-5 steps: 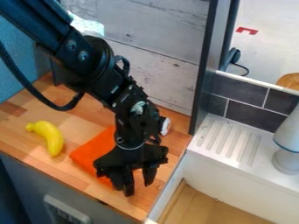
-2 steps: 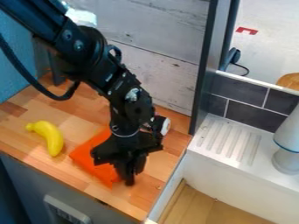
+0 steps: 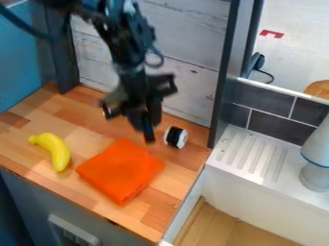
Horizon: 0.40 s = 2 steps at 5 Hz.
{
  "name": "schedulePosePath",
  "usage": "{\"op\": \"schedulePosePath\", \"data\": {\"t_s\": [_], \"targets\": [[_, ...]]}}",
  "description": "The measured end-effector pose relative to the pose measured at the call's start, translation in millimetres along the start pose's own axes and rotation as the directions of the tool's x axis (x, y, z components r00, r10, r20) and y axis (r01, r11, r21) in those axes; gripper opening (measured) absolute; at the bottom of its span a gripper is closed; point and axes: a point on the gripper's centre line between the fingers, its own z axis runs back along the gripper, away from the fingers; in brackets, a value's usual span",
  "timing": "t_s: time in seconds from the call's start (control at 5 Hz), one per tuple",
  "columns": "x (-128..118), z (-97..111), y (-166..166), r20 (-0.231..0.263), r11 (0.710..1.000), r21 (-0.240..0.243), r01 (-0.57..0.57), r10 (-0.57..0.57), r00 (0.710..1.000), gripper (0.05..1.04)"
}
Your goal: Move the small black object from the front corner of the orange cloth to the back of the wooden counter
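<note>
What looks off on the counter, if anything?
Only mildly odd: the black-and-white cylinder near the gripper seems to lie on its side. The orange cloth and banana look fine; no visible spill.

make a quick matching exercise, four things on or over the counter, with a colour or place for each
1. banana
2. cloth
3. spool
4. gripper

A. orange
B. hanging over the wooden counter
C. yellow
D. black and white

Right pairs: 1-C, 2-A, 3-D, 4-B
</note>
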Motion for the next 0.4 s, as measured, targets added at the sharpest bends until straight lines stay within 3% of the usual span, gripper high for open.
{"op": "schedulePosePath", "data": {"t_s": [0.2,0.4], "targets": [[43,1,-5,-0.001,0.997,-0.01,-0.076,0.076,0.997,0.328],[76,-19,0,0.014,0.991,0.01,-0.136,0.136,0.991,0.328]]}}
